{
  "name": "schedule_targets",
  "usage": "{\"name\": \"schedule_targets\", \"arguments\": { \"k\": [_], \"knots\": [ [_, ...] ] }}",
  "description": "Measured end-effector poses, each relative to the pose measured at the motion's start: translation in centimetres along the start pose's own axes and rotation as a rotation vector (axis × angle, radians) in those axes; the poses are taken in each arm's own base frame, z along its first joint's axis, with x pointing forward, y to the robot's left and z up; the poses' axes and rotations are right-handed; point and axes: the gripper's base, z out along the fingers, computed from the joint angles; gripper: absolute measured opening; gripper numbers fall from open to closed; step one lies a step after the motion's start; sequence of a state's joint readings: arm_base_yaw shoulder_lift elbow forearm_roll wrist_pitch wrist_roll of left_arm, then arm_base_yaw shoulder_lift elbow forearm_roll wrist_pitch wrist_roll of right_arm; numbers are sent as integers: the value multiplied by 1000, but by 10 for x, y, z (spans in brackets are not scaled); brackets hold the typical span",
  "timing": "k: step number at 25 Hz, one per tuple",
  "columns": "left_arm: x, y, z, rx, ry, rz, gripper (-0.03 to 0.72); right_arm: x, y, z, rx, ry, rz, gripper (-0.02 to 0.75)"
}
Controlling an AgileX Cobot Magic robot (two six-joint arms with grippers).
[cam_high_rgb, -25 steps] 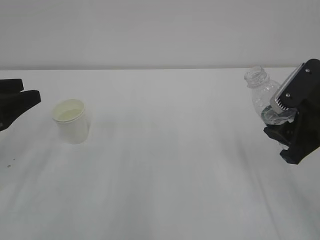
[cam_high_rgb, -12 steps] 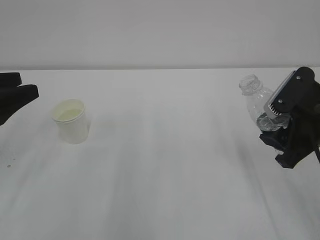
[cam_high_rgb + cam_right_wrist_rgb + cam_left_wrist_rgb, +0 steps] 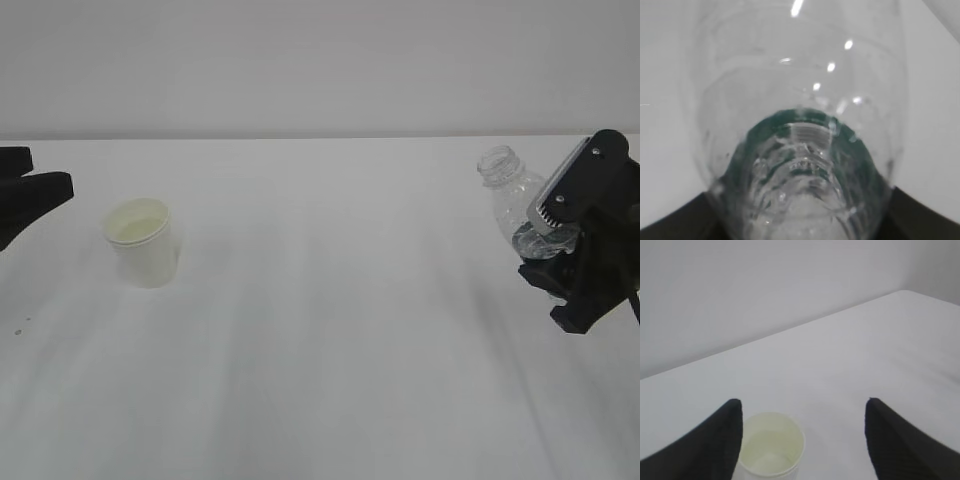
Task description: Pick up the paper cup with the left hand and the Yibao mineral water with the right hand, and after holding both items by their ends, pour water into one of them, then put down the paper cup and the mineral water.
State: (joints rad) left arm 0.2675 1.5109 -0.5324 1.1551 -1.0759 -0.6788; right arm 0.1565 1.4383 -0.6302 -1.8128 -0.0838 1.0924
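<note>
Tipping is the main risk: bottle [image 3: 512,192] sits tilted in the right gripper [image 3: 562,243], clamped w/ its open neck up-left of the jaws, while the cup [image 3: 143,240] stands free, just ahead of the wide-open left gripper [image 3: 802,440], so a nudge could topple it.

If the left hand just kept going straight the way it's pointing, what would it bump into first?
Most likely the paper cup. In the wrist view it stands upright on the table just ahead of the open left hand, nearer one finger. Depth is unclear, so that finger might clip the rim.
</note>
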Motion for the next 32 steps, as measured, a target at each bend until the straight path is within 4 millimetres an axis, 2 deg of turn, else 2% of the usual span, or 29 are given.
{"name": "schedule_targets", "arguments": {
  "k": [6,13,32],
  "knots": [
    [8,7,-1,-72,82,-8,560,0,0,0,-1,0,2,426],
    [5,19,-8,-167,43,-87,561,0,0,0,-1,0,2,427],
    [3,20,-9,-166,18,-104,561,0,0,0,-1,-2,3,427]
  ]
}}
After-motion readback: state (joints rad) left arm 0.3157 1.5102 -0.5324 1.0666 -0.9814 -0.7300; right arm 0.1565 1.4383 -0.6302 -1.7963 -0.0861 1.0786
